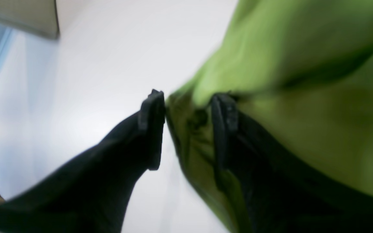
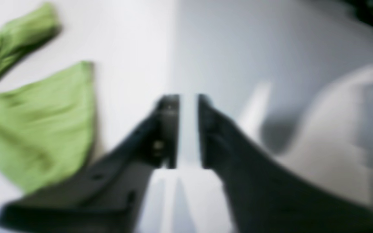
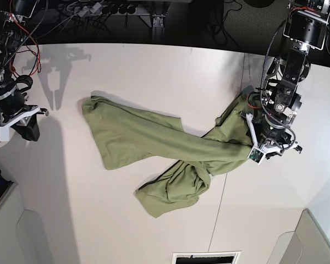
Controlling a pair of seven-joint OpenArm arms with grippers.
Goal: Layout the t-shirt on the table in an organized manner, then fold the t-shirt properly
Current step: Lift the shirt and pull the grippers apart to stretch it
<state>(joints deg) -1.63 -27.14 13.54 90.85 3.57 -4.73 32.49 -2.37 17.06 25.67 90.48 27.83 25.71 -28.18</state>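
Note:
The olive-green t-shirt (image 3: 154, 137) lies twisted and bunched across the white table (image 3: 154, 71), one end spread at the left, a crumpled lobe at the front middle. My left gripper (image 1: 188, 126) is at the shirt's right end (image 1: 303, 64); its jaws stand apart, a fold of cloth lies in the gap and drapes over the right finger (image 1: 223, 129). In the base view that arm (image 3: 269, 135) sits over the shirt's right tip. My right gripper (image 2: 188, 129) is nearly closed and holds nothing, hovering above bare table, with the shirt (image 2: 37, 123) off to its left. Its arm (image 3: 16, 118) is at the table's left edge.
A thin dark seam (image 3: 228, 170) crosses the table from back to front. Cables and dark equipment (image 3: 99, 11) line the far edge. Grey panels stand at the front left corner (image 3: 22, 236) and the front right corner (image 3: 313, 242). A small vent (image 3: 206, 257) sits at the front edge.

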